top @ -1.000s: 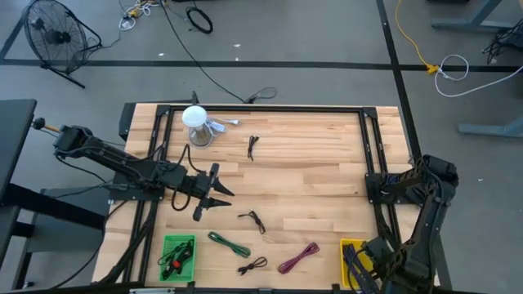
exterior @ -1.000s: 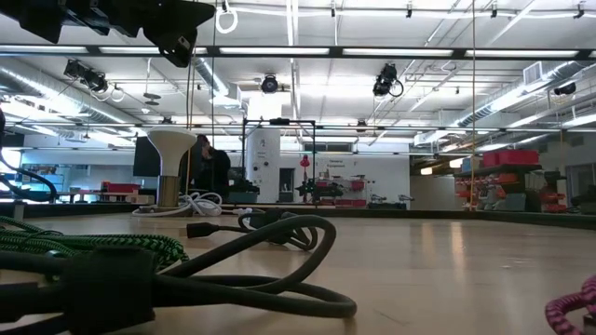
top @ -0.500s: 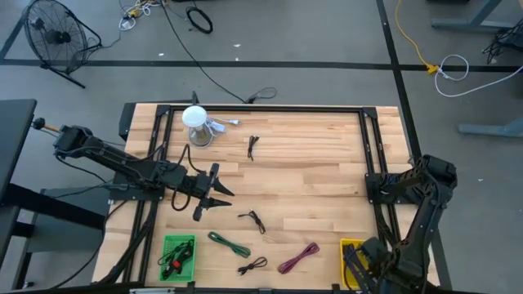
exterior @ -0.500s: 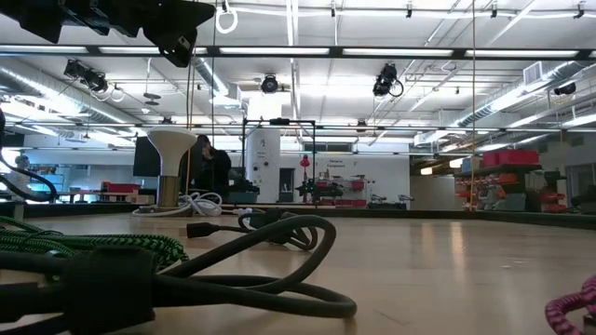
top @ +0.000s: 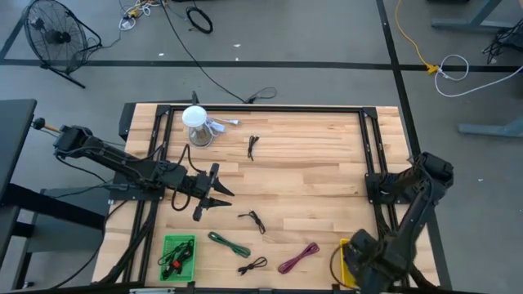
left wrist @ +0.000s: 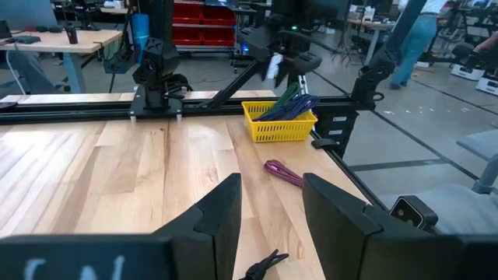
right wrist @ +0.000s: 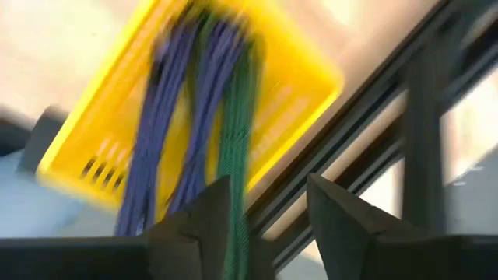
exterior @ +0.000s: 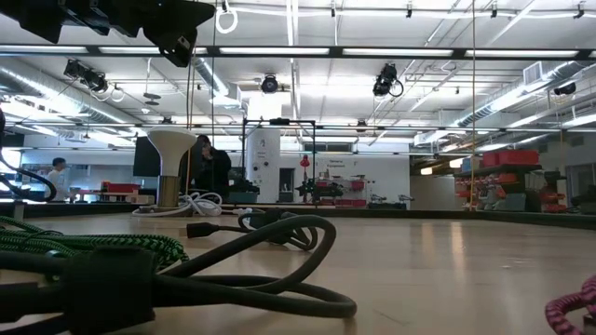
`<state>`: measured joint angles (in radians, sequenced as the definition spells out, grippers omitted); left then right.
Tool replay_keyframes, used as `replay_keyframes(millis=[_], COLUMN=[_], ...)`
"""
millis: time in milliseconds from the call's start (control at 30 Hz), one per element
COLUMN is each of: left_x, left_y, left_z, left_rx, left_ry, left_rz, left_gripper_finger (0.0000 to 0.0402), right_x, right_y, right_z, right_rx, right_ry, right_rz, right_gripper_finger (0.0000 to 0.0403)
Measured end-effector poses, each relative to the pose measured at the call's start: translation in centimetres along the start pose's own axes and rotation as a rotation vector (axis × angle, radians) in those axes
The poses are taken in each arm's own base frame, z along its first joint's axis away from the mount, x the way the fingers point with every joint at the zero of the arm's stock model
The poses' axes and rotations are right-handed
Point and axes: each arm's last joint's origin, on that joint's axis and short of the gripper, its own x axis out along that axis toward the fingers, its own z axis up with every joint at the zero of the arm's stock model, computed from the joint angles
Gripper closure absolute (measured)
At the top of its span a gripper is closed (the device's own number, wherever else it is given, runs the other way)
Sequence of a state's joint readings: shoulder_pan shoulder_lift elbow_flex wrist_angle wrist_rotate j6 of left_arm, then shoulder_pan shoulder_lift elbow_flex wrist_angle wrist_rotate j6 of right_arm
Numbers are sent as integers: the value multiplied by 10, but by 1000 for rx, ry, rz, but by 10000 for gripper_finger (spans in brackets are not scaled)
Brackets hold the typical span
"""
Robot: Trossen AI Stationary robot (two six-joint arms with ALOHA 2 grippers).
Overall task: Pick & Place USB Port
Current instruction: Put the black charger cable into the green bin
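Several USB cables lie loose on the wooden table: a black one at the far middle, another black one, a green one and a pink one. Purple and green cables lie in the yellow basket at the near right corner. My right gripper hovers open just above that basket, with the green cable running below its fingers. My left gripper stands open above the table's left half, holding nothing.
A green basket with cables stands at the near left. A white stand with a white cord is at the far left. Black frame rails run along the table's sides. People move in the room beyond.
My right arm has swung a little toward the table's left and now covers most of the yellow basket. The view from its wrist is blurred by motion.
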<state>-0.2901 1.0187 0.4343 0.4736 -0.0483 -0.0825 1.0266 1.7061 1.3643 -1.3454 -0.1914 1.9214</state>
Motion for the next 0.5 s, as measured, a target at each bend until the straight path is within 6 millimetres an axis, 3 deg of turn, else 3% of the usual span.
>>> replay_keyframes(millis=[167, 400, 500], left_x=[0, 0, 0], left_y=[0, 0, 3], left_z=[0, 0, 0], left_rx=[0, -8, -70], left_ry=[0, -1, -11], left_rz=[1, 7, 91], left_gripper_finger=[259, 259, 259], right_x=[-6, -17, -21], right_y=[5, 15, 15], right_z=[35, 94, 120], right_rx=[-54, -137, -157], right_ry=[-77, -336, -430], right_rz=[-25, -1, -21], right_gripper_finger=[225, 236, 239])
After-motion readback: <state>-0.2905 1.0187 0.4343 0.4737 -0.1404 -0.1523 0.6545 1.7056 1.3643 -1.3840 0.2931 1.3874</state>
